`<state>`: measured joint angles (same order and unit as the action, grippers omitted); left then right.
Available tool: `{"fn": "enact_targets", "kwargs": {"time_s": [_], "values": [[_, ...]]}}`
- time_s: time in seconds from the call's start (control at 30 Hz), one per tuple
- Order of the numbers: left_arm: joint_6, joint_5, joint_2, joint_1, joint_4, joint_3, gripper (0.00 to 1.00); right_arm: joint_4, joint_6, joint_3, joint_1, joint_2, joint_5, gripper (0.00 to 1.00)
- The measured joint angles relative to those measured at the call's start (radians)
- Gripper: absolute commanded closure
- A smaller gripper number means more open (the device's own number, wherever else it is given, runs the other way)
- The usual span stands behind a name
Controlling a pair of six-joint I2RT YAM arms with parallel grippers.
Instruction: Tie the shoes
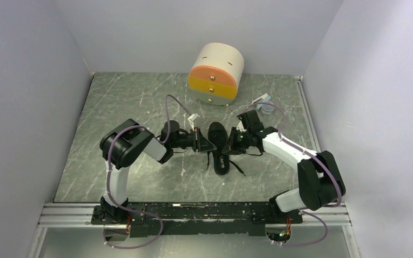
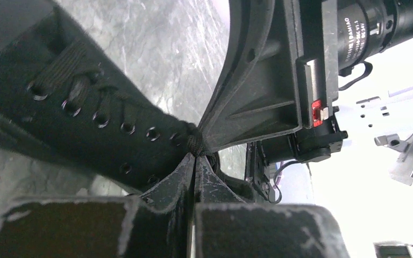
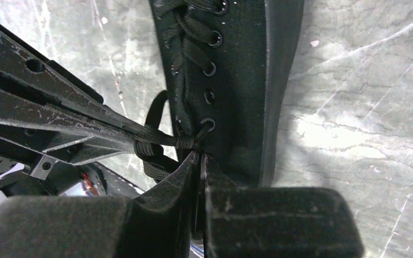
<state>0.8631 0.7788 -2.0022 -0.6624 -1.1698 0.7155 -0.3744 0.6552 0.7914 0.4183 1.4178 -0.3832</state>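
**Desk:** What does the overhead view give you?

**Me:** The small all-black low-cut lace-up shoe [image 1: 219,157] lies mid-way across the grey marbled table top [image 1: 129,102]. It is between my arms and well in front of the round cream drawer box with orange and yellow fronts [image 1: 215,73]. My left gripper [image 1: 200,141] and right gripper [image 1: 228,141] meet over its lacing from opposite sides. Loose ends trail toward the near edge.

**Desk:** Left wrist?

**Me:** My left fingers are pressed together. A bunched crossing of the thin black laces [image 2: 194,142] sits right at their tips, by the last eyelets, so I read them as clamped on lace. The right gripper's finger touches the same spot.

**Desk:** Right wrist?

**Me:** The right fingers are together too, tips at the end eyelet. A flat strand runs taut from there into my left fingers. I judge the right pair is also pinching lace at the crossing.

**Desk:** How will it handle?

**Me:** I expect the shoe to be light with a soft upper, so a one-sided pull could drag or tip it. The laces look limp and thin and could slip from the pads. I would grip each strand close to the crossing and pull evenly outward.
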Motion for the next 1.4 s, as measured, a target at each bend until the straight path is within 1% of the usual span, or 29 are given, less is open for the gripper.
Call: {"fn": "enact_targets", "kwargs": {"time_s": [0.07,0.13,0.2,0.27,0.3,0.43,0.5,0.6,0.67,0.8,1.1,1.4], "values": [[0.035,0.0,-0.031,0.001,-0.031,-0.006,0.95,0.001,-0.018,-0.009,0.002,0.007,0.008,0.85],[0.063,0.0,-0.055,0.002,-0.051,-0.009,0.95,0.0,-0.039,-0.01,0.002,0.01,0.014,0.71],[0.081,0.0,-0.068,0.003,-0.059,-0.01,0.95,-0.003,-0.07,-0.008,0.004,0.002,0.018,0.62],[0.095,0.001,-0.07,0.003,-0.064,-0.01,0.95,-0.015,-0.118,0.005,0.005,-0.015,0.029,0.58],[0.098,0.001,-0.07,0.005,-0.068,-0.01,0.95,-0.019,-0.138,0.013,0.005,-0.023,0.036,0.57],[0.114,0.005,-0.07,0.005,-0.085,-0.01,0.95,-0.006,-0.235,0.056,0.005,-0.066,0.038,0.57],[0.122,0.01,-0.071,0.005,-0.093,-0.01,0.95,0.014,-0.265,0.072,0.005,-0.072,0.025,0.59],[0.13,0.014,-0.072,0.006,-0.1,-0.01,0.95,0.054,-0.287,0.077,0.005,-0.064,-0.023,0.68],[0.133,0.015,-0.073,0.006,-0.102,-0.01,0.95,0.071,-0.298,0.077,0.005,-0.048,-0.051,0.76],[0.136,0.016,-0.073,0.008,-0.105,-0.01,0.95,0.082,-0.32,0.077,0.005,-0.018,-0.084,0.83],[0.147,0.016,-0.074,0.018,-0.111,-0.01,0.95,0.092,-0.339,0.076,0.01,0.0,-0.121,0.8],[0.147,0.016,-0.074,0.02,-0.112,-0.01,0.95,0.097,-0.343,0.07,0.015,0.029,-0.131,0.79]]}}
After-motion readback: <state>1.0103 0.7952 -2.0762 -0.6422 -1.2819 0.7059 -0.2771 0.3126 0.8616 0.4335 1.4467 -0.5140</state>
